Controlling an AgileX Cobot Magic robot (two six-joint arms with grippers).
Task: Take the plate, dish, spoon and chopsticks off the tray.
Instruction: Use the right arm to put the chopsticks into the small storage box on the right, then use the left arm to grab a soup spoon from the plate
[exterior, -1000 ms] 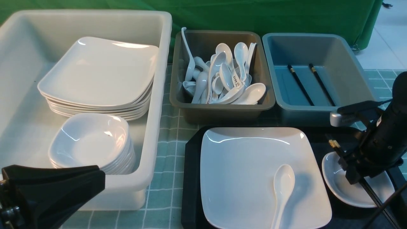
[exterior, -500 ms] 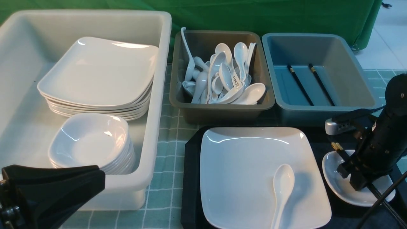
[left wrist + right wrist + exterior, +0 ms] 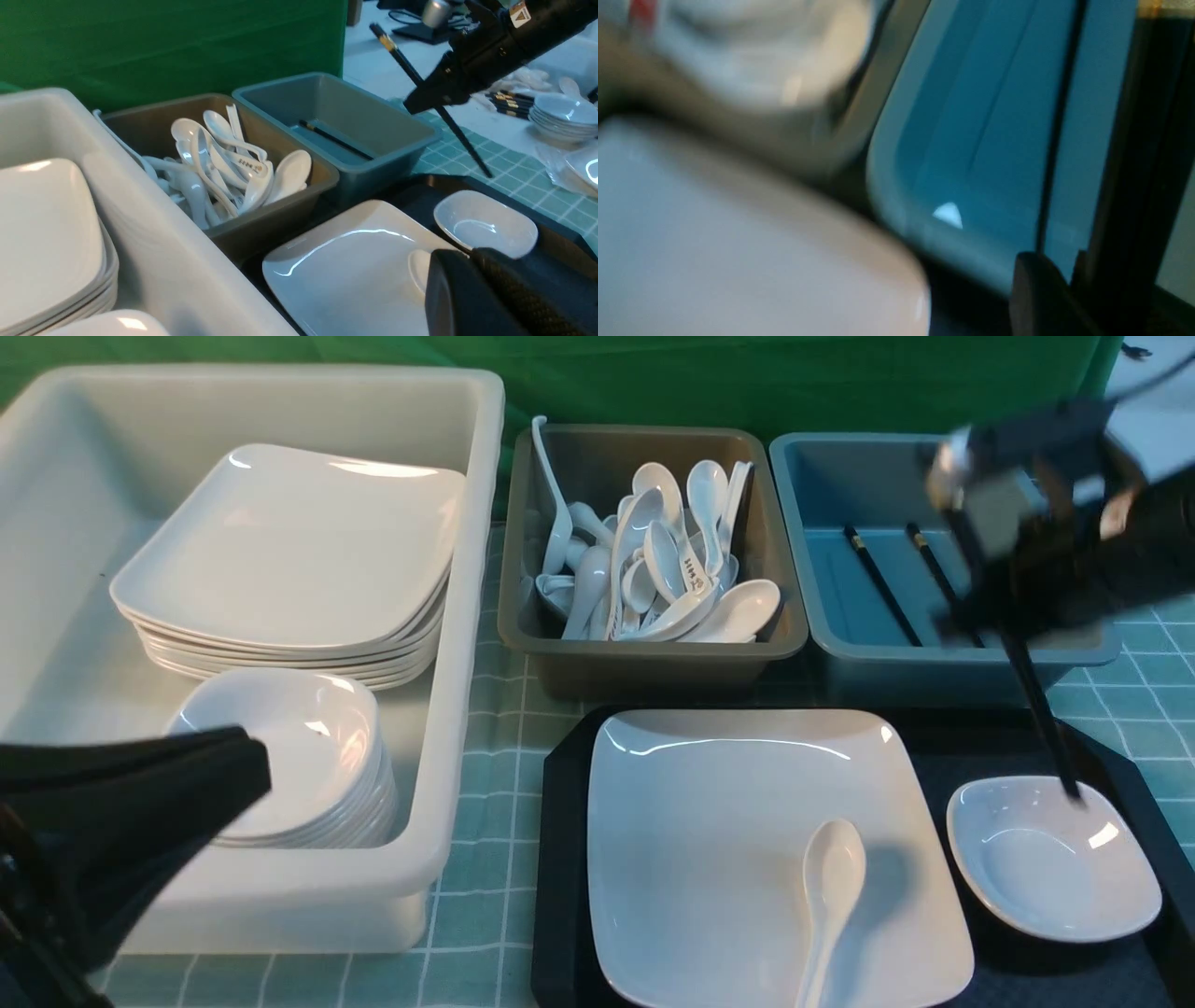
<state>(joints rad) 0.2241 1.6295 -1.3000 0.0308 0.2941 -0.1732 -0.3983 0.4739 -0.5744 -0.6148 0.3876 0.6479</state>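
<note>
Motion blur smears the right gripper (image 3: 427,99) in the front view. It also smears nearly all of the right wrist view, where we make out only the plate, the brown tub of spoons, the blue tub (image 3: 962,154) and dark bars. The left wrist view shows the gripper best: its jaws are clamped on the chopsticks (image 3: 462,140), held in the air on a slant, gold-banded ends up. In the front view their tips hang over the far edge of the dish (image 3: 1053,859); we cannot tell whether they touch it. The dish sits at the right end of the tray (image 3: 560,859), beside the plate (image 3: 728,821), which carries the spoon (image 3: 831,887). The blue tub, holding two loose chopsticks (image 3: 882,588), stands just behind the tray. The left gripper (image 3: 238,773), closed, is cut off at the picture's corner, in front of the white tub (image 3: 467,616).
</note>
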